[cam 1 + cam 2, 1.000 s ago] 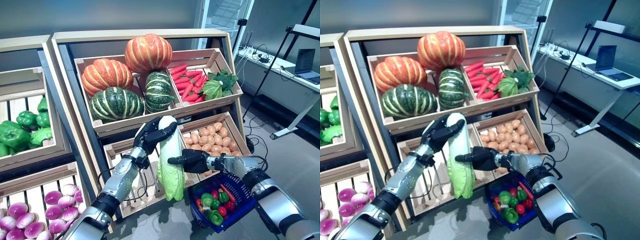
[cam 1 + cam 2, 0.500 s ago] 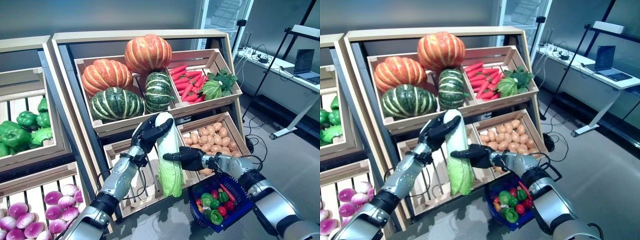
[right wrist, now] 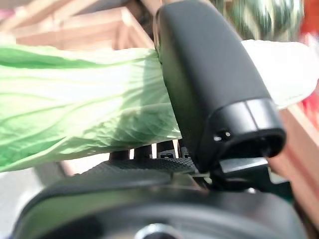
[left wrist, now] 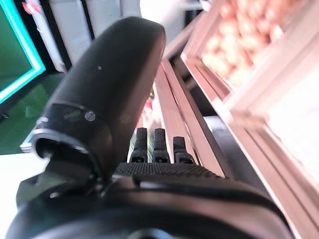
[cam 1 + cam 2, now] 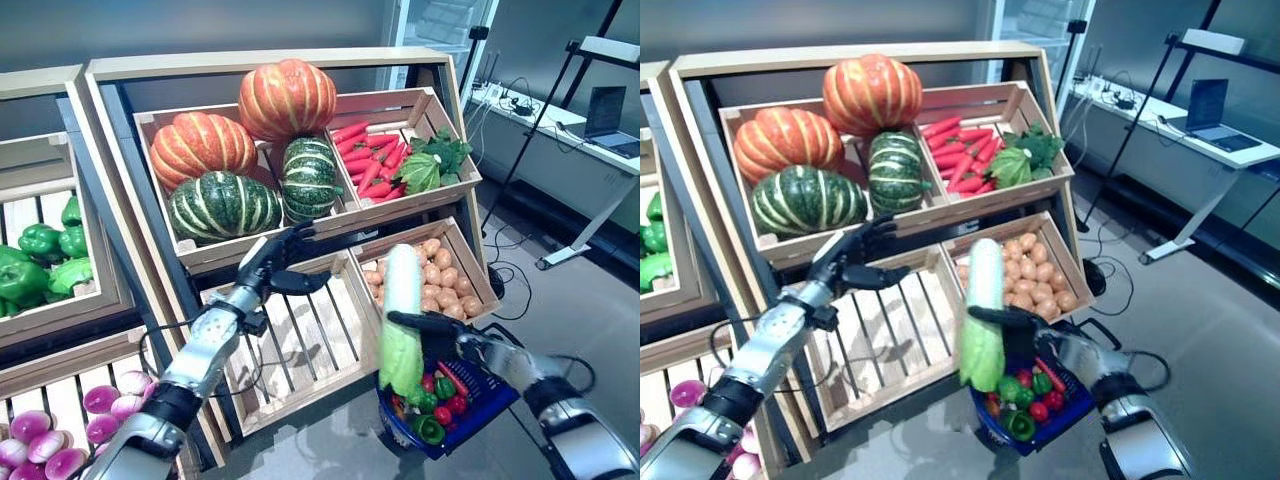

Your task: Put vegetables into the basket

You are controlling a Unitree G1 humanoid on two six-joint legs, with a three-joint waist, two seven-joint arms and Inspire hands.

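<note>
The cabbage (image 5: 401, 320) has passed from the left hand (image 5: 272, 267) to the right hand (image 5: 440, 330) since half a second ago. The right hand's fingers and thumb are curled round its middle, holding it upright, leafy end down, just above the near left rim of the basket (image 5: 478, 412), which already holds small red and green vegetables. Earlier it hung before the empty crate (image 5: 300, 340). The left hand, now empty with relaxed, spread fingers, has drawn back to that crate's upper left edge, below the pumpkins (image 5: 240, 150). The potato crate (image 5: 440, 275) sits just behind the cabbage.
</note>
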